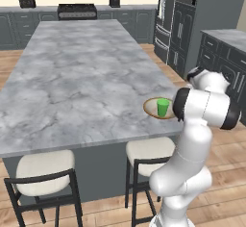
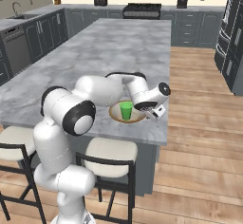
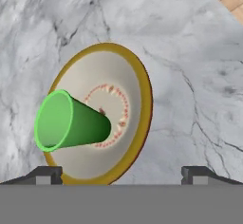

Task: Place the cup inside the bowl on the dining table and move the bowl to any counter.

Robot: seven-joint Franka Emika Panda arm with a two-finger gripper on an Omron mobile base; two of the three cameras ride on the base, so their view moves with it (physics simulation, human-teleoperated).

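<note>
green cup (image 3: pixel 71 122) stands upright inside the bowl (image 3: pixel 137 83), near the dining table (image 1: pixel 72 77) edge. gripper (image 3: pixel 121 173) hangs above, fingers spread, holding nothing. first step looks done; next, pinch the bowl's rim.

No legible text, label, brand, number or sign appears in any view. The cup (image 3: pixel 71 122) and tabletop (image 1: pixel 81 72) are unmarked, the bowl has a red decorative ring inside; the appliances along the frames' top edges are too small to read.
</note>
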